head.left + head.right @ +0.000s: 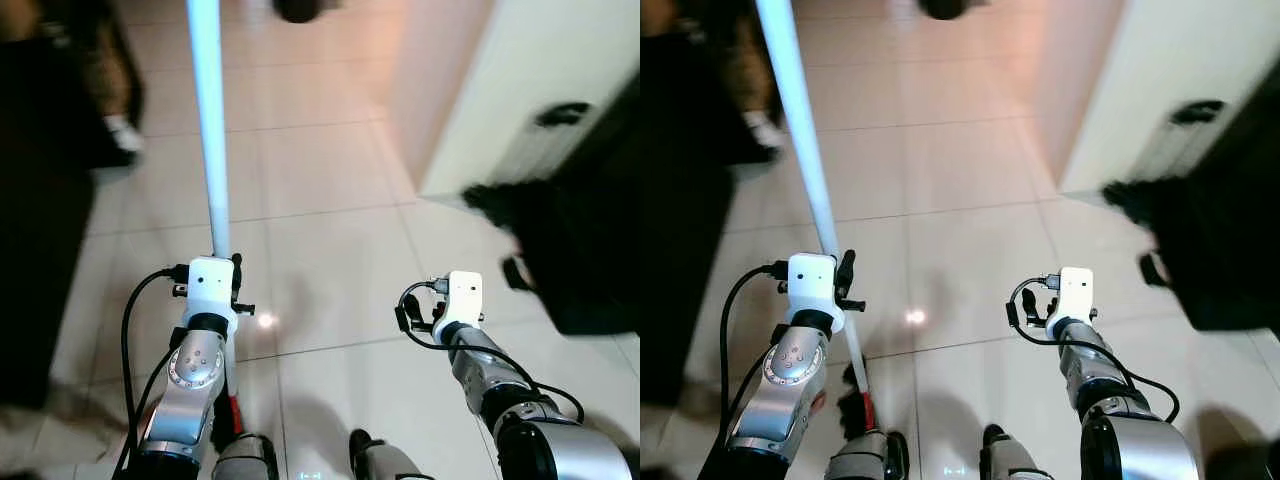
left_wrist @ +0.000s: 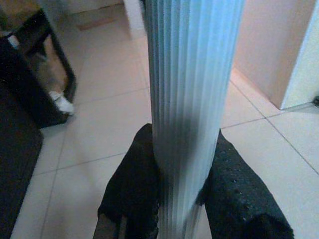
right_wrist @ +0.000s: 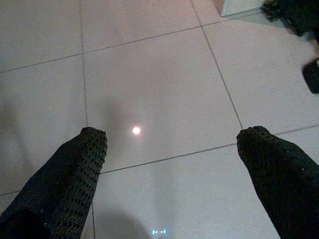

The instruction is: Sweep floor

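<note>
Here, my left gripper clamps the pale blue broom handle, upright at left; my right gripper hangs spread wide above floor tiles.

Home interior, hallway-like: glossy beige tile floor, cream wall corner upper right, dark furniture along left edge.

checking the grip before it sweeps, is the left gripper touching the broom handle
Touching. In the left wrist view both black fingers press against the sides of the pale blue ribbed broom handle, with no gap between them.
</note>
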Robot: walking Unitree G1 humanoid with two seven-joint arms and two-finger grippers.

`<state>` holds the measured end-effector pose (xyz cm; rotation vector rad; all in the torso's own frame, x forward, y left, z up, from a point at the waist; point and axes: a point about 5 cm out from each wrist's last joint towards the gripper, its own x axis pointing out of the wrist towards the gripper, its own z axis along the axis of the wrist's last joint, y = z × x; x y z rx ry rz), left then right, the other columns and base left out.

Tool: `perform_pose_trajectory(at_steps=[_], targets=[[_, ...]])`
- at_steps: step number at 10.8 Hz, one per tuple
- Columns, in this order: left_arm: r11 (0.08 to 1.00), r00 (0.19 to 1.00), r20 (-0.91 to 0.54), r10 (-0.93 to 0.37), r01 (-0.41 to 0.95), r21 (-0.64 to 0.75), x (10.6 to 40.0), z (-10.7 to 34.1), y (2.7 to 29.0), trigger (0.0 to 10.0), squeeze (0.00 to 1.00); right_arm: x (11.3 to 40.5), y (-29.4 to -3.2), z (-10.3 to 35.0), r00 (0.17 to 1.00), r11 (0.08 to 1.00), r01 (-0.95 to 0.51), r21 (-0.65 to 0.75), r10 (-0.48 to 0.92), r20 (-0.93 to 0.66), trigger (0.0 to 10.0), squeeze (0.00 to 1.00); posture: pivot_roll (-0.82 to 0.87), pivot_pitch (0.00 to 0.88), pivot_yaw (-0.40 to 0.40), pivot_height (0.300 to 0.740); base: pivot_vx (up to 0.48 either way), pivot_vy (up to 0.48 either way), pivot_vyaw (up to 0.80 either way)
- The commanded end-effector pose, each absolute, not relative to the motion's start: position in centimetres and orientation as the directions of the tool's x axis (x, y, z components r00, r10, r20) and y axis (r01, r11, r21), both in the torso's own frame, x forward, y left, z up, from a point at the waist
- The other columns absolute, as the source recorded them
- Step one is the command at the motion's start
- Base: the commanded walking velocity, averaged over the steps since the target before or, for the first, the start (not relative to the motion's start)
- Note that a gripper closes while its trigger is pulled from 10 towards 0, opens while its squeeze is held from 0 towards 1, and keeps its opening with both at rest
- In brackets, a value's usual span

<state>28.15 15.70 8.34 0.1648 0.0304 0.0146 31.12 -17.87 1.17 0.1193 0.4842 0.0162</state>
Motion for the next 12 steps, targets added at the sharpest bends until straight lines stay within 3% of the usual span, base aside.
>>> perform_pose_trajectory(at_steps=[1,12], targets=[[0.986,1.0,0.011,0.004,-0.006,0.166,28.5,9.2,15.6,10.0,0.0,30.9,-17.9,0.9,0.882,0.991,0.017,0.13,0.047,-0.469,10.0,0.0,0.11,0.158,-0.002,0.74,0.0,0.0,-0.8],[0.993,0.999,-0.008,0.052,-0.051,0.11,28.5,8.5,16.1,10.0,0.0,30.5,-16.9,0.4,0.876,0.99,-0.004,0.14,0.071,-0.477,10.0,0.0,0.1,0.08,0.007,0.74,0.0,0.0,-0.8]])
